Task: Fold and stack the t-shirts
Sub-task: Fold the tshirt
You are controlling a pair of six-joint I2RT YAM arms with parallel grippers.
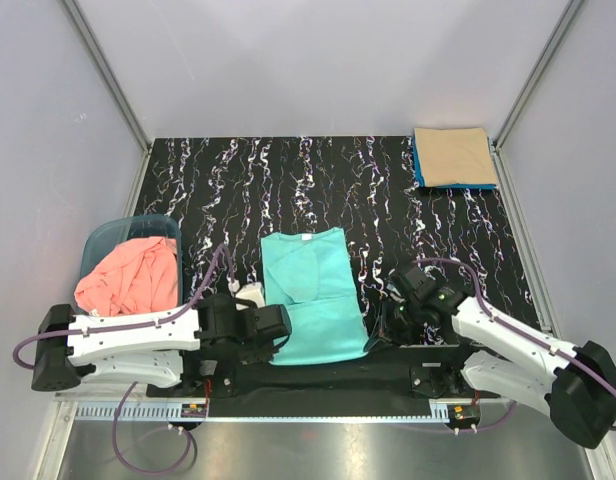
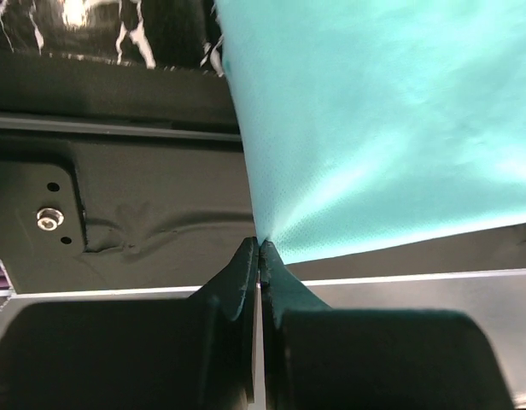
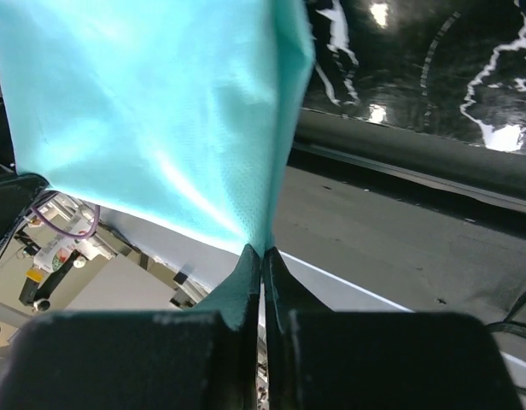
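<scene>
**Both grippers clamped on the hem of the turquoise shirt**

In the top view, a turquoise-green short-sleeved cloth t-shirt (image 1: pixel 323 300) lies spread in the lower centre of the frame on the black, white-veined table top (image 1: pixel 238 180). Its collar points toward the top of the frame and its hem lies by the arm bases.

The left gripper (image 2: pixel 260 248) is pinched tight on the shirt's bottom left corner. In the left wrist view the cloth fans upward and to the right from the closed fingertips. The right gripper (image 3: pixel 262 253) is likewise clenched on the bottom right corner, and the fabric rises from its tips toward the upper left of that view.

At the left edge of the top view, a crumpled salmon-pink t-shirt (image 1: pixel 128 278) fills a blue-grey plastic basket (image 1: pixel 108 236). In the upper right corner of the table, a folded tan-beige t-shirt (image 1: pixel 454 156) rests on a folded blue t-shirt (image 1: pixel 419 168). Only the left and bottom edges of the blue one show.
</scene>
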